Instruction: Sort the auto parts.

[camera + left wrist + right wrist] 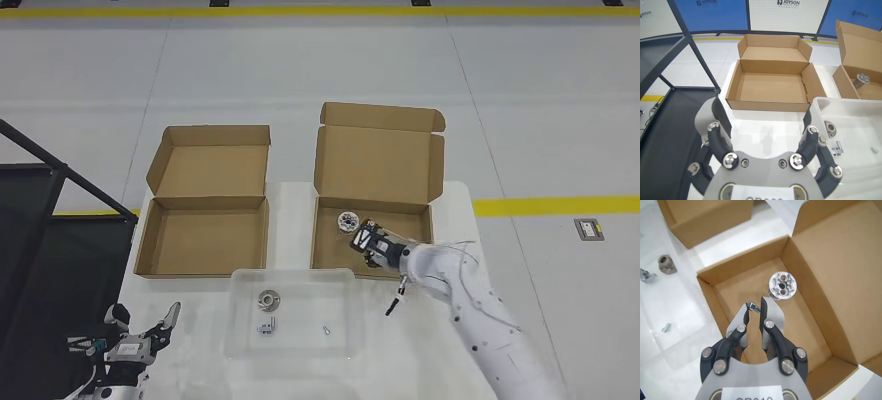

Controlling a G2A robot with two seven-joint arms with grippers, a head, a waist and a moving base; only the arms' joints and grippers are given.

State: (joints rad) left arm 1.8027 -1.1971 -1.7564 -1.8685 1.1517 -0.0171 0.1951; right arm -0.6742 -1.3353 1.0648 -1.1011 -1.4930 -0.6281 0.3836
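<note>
Steel, short and threaded: found the bolt (753, 308) pinched between the fingertips of the right gripper (755, 303), long axis lying crosswise from pad to pad, head against one pad. Noted it held over the floor of the right cardboard box (745, 255), near the flanged hub (782, 287) (already set inside) yet apart from it. Judged a straight release sufficient, with bare cardboard beneath. Recorded the left gripper (762, 108) spread wide, holding nothing, well apart beside the clear tray (829, 100)
</note>
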